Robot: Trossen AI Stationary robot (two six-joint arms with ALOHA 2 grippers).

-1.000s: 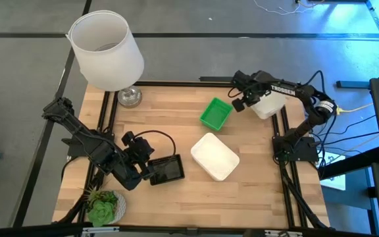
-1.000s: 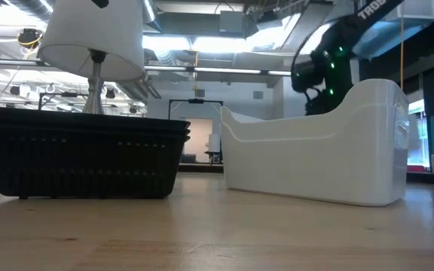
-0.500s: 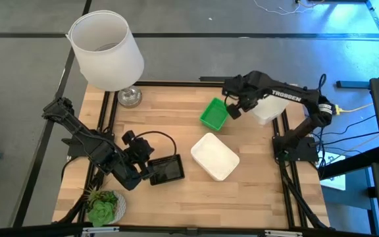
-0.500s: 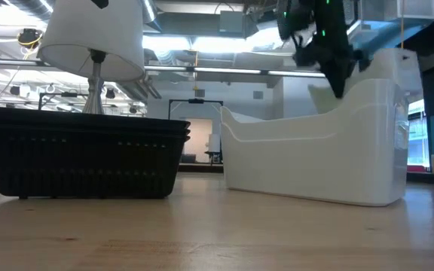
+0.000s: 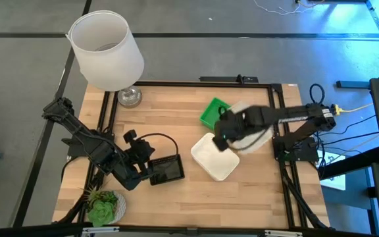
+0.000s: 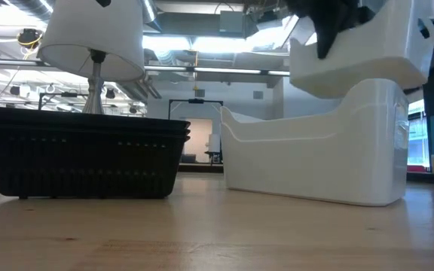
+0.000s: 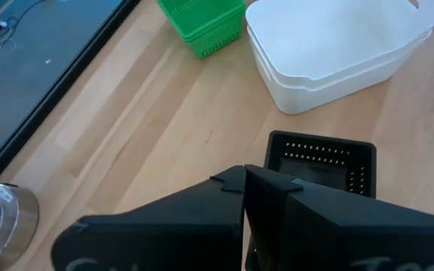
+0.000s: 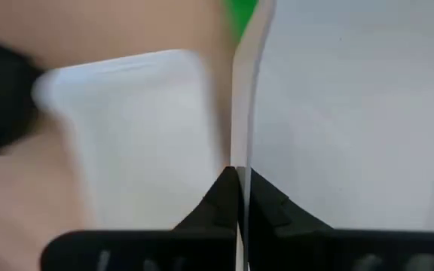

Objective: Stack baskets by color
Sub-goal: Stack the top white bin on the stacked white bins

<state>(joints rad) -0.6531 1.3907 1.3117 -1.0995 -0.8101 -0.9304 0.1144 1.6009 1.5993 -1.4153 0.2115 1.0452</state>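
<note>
Since the picture a second before, the right arm had swung in from the table's right edge toward the middle, and it brought a white basket [image 5: 252, 138] with it. No words could be read anywhere at this moment; the arm was too blurred.

On the left, the big white lamp [image 5: 106, 50] stood at the far corner and the little green plant [image 5: 102, 207] sat at the near corner. The left gripper [image 5: 151, 170] waited near the plant, its fingers pressed together with nothing between them, just beside the black baskets [image 5: 168, 170], which sat stacked on the wooden table [image 5: 176, 112].

In the middle, the white stack [image 5: 214, 157] rested on the table. The green baskets [image 5: 212, 113] sat behind it, partly hidden by the right arm.

The right gripper [image 8: 237, 184] was pinched tight on the rim of the white basket. It seemed to hang above the white stack's right end, not touching it, though the blur made that hard to tell.
</note>
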